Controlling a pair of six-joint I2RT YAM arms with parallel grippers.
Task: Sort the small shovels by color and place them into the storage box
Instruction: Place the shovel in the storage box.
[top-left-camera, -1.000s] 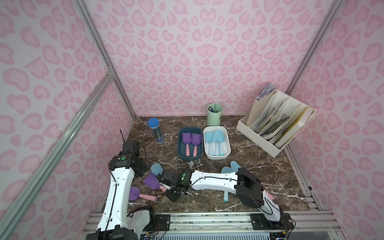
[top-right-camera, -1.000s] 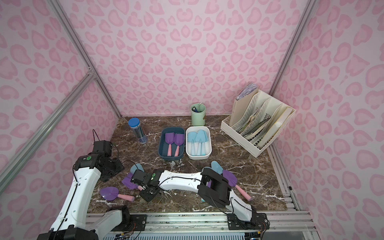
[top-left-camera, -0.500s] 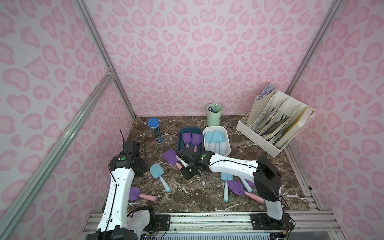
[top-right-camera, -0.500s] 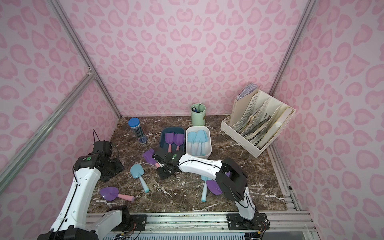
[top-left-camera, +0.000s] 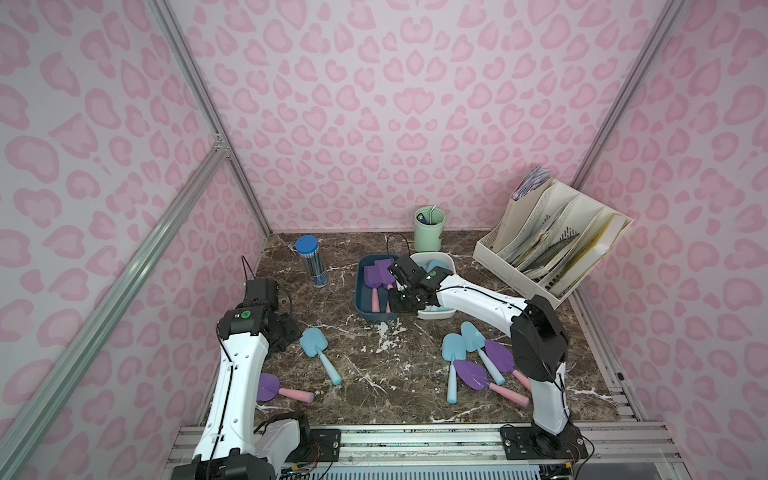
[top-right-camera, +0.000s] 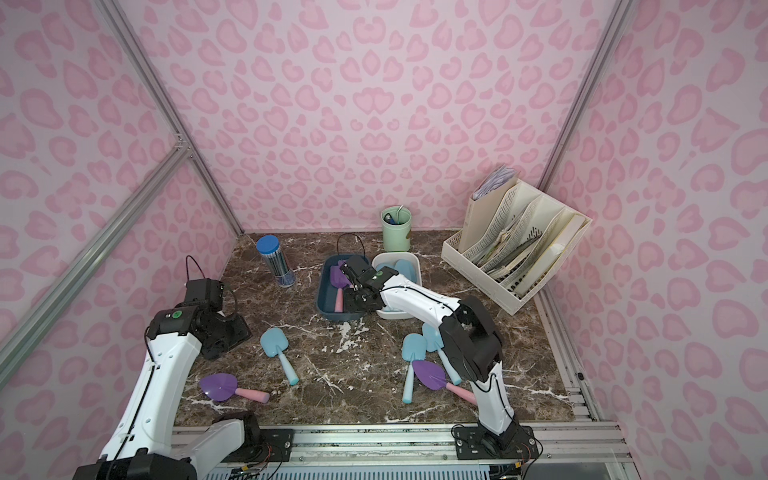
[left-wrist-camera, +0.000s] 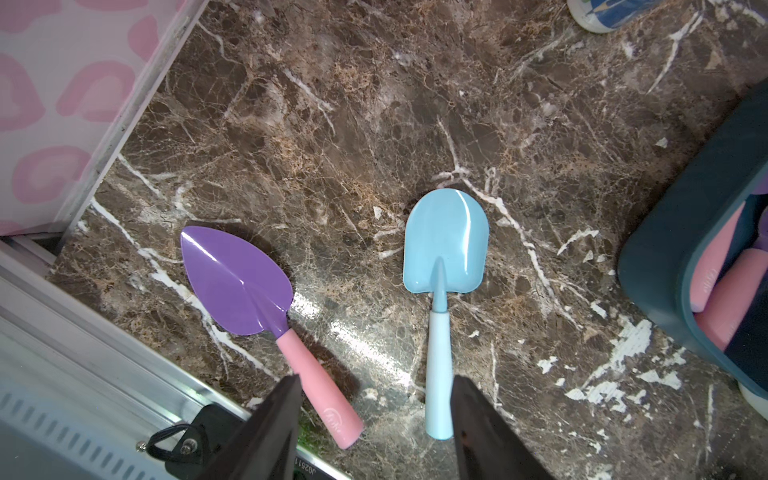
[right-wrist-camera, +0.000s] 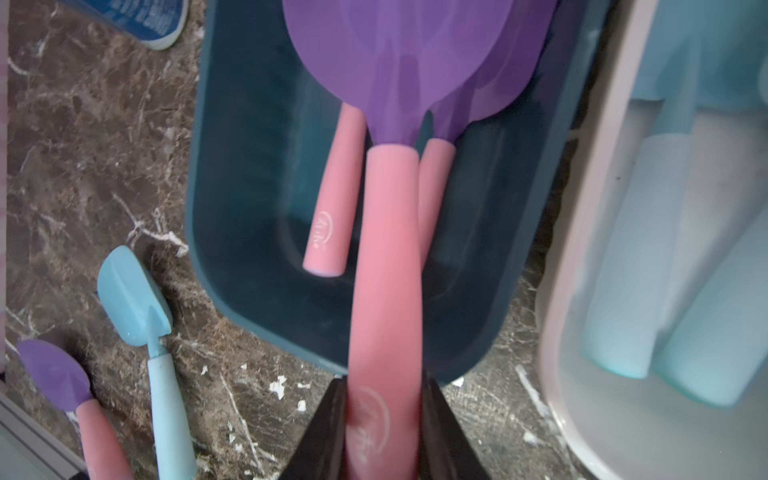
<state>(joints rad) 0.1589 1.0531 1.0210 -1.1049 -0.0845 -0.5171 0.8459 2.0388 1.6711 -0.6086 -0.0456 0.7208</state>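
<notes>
Six small shovels (top-left-camera: 453, 347) lie loose on the marble table (top-left-camera: 386, 374): two by the L arm, four heaped by the R arm. The right gripper (right-wrist-camera: 384, 415), jaws pinched on the pink handle of a purple shovel (right-wrist-camera: 386, 249), holds it over the dark-blue bin (right-wrist-camera: 232, 208), w/ two more purple ones inside; blue ones lie in the white bin (right-wrist-camera: 582, 208) alongside. The left gripper (left-wrist-camera: 374, 384) hangs part-open & empty above the table.

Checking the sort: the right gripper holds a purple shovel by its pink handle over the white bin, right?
Wrong bin: the right gripper holds the purple shovel by its pink handle over the dark blue bin, as the right wrist view shows.
</notes>
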